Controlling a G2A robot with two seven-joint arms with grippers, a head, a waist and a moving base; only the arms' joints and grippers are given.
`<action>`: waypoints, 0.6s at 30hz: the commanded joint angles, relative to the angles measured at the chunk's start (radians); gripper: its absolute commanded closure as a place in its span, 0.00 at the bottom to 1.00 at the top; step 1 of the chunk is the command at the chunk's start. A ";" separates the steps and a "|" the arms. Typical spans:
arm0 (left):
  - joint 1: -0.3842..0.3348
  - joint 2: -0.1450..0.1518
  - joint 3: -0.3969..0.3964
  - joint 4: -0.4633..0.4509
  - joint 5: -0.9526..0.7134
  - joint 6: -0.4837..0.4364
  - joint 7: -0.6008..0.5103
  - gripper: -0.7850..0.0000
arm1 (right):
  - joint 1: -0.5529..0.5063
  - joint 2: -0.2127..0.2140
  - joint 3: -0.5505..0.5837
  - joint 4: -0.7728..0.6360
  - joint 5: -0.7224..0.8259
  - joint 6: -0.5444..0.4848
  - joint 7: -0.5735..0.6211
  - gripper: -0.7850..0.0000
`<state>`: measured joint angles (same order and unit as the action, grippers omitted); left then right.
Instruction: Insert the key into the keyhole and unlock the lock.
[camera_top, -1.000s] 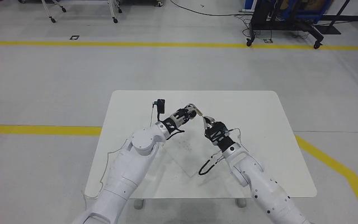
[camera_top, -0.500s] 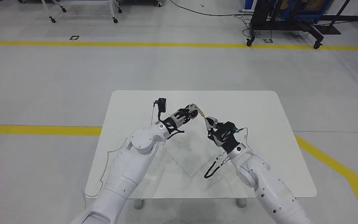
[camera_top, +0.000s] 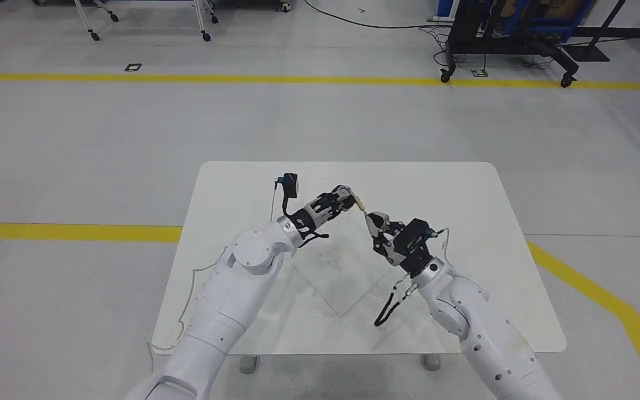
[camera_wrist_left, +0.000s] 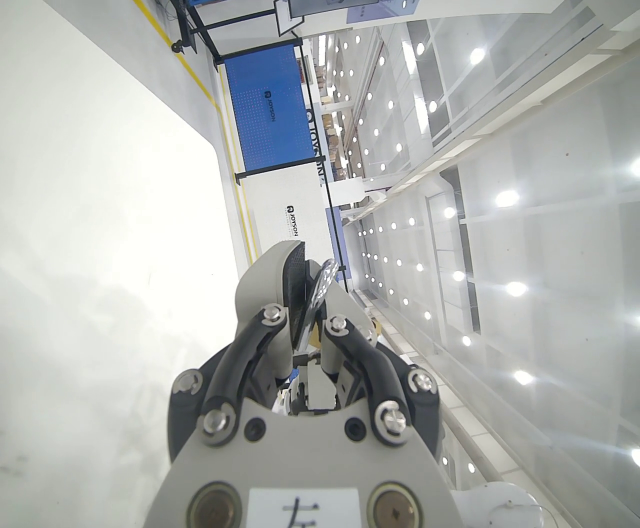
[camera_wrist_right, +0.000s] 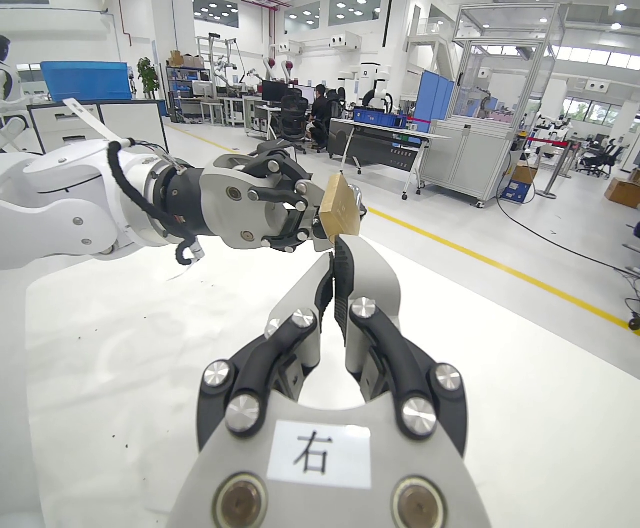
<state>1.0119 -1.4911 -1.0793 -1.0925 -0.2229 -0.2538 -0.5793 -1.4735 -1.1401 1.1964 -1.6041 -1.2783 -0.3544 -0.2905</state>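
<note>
Brass padlock (camera_wrist_right: 340, 210) is held in the air above the middle of the white table (camera_top: 480, 195). The left gripper (camera_wrist_right: 314, 220) is clamped on its silver shackle (camera_wrist_right: 356, 192), which is at the end turned away from the right gripper (camera_wrist_right: 339, 250). The right gripper comes in from the near right. Its fingers are pressed together, with the tips touching or almost touching the padlock's other end. Whether a key sits between the pads cannot be told. From above, the two grippers meet tip to tip — left (camera_top: 345, 197), right (camera_top: 372, 218) — with the padlock (camera_top: 358, 203) between them.
</note>
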 joint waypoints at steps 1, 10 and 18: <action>0.000 0.000 0.000 0.004 -0.008 -0.009 -0.006 1.00 | -0.002 0.000 0.000 -0.001 -0.005 -0.004 -0.011 1.00; -0.002 0.002 -0.011 0.030 -0.048 -0.049 -0.030 1.00 | 0.002 -0.004 -0.001 0.007 0.005 -0.017 -0.019 1.00; -0.001 0.004 -0.011 0.032 -0.047 -0.061 -0.031 1.00 | 0.003 -0.008 -0.012 0.009 -0.018 -0.007 -0.016 1.00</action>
<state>1.0104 -1.4872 -1.0901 -1.0607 -0.2699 -0.3137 -0.6109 -1.4700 -1.1473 1.1847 -1.5950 -1.2953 -0.3635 -0.3067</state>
